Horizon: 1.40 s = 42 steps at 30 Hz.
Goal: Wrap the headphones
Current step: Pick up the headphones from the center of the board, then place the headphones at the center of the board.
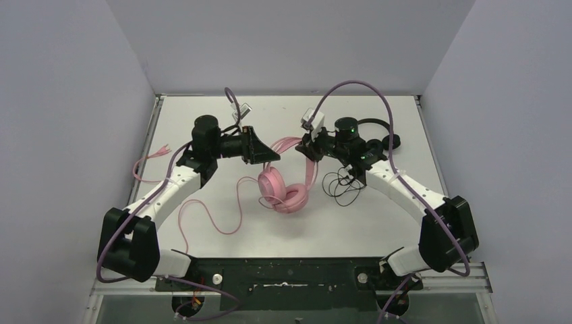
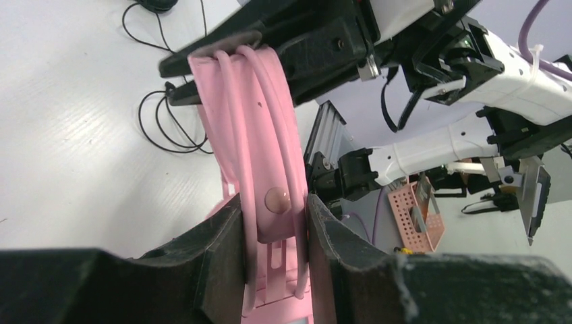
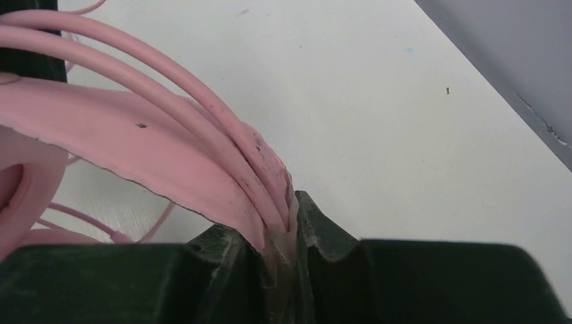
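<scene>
Suspends the pink headphones (image 1: 283, 192) over the middle of the counter (image 1: 222, 121), earcups low, touching the surface or just clear of it, impossible to tell which. Clamps the headband (image 3: 135, 155) from 9 o'clock with the left end effector (image 1: 268, 156), closed on the band plus its own frame tubes. Bites the same band from 3 o'clock with the right end effector (image 1: 307, 145), likewise closed on band and frame tubes together. Sets the band's long axis roughly 9 to 3 between the two grips, with earcups pointing toward 6. Trails the loose cable toward 8 o'clock, nearer the left arm, so probably calls on that side for a turn. Leaves the black headphones (image 1: 378, 128) at 2 o'clock behind the right arm, thin cord not yet wrapped.
</scene>
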Tool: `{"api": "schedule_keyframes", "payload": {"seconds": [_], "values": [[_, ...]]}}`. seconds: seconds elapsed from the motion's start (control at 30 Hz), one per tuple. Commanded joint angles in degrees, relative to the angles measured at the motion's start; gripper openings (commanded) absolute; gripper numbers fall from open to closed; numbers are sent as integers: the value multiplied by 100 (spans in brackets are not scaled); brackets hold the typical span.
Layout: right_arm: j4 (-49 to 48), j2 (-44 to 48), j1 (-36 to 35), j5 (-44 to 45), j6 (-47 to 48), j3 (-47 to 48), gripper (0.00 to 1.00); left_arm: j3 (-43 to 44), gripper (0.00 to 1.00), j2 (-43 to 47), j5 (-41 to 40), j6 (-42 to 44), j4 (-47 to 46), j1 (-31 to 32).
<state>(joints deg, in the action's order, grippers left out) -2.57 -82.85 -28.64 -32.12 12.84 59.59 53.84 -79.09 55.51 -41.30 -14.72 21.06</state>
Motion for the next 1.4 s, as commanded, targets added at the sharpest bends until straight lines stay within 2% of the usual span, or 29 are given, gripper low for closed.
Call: {"api": "schedule_keyframes", "payload": {"seconds": [0.0, 0.03, 0.1, 0.13, 0.2, 0.27, 0.4, 0.67, 0.73, 0.93, 1.17, 1.2, 1.37], "values": [[60, 682, -17, 742, -486, 1, 8, 299, 33, 328, 149, 157, -23, -260], [162, 760, -18, 886, -549, -12, 5, 274, 52, 371, 80, 133, -54, -347], [468, 880, -8, 1268, -740, 12, 0, 179, 76, 489, 1, 65, -233, -498], [685, 911, 3, 1544, -854, 61, 0, 134, 81, 563, -52, 84, -282, -554], [1159, 916, 126, 2122, -1240, 262, 0, 78, 85, 746, -191, 234, -217, -621], [1664, 840, 472, 2063, -1908, 565, 0, 61, 86, 916, -423, 437, -26, -667], [2506, 646, 1222, 1401, -2771, 1244, 0, -102, 86, 1164, -897, 725, 106, -674], [3367, 679, 1740, 803, -3410, 2319, 0, -578, 86, 1174, -1404, 601, -544, -443], [3473, 713, 1754, 768, -3436, 2574, 0, -666, 86, 1128, -1516, 522, -689, -371], [3370, 842, 1765, 469, -3764, 3071, 0, -1159, 80, 714, -1651, -225, -2058, -95], [3112, 838, 1760, 57, -4175, 3315, 0, -1595, 82, 691, -1735, -203, -3178, 404], [3074, 836, 1763, 25, -4247, 3350, 0, -1600, 81, 636, -1732, -184, -3227, 489], [2857, 890, 1766, -110, -4511, 3394, 0, -1539, 62, 199, -1662, -310, -3636, 645]]}}
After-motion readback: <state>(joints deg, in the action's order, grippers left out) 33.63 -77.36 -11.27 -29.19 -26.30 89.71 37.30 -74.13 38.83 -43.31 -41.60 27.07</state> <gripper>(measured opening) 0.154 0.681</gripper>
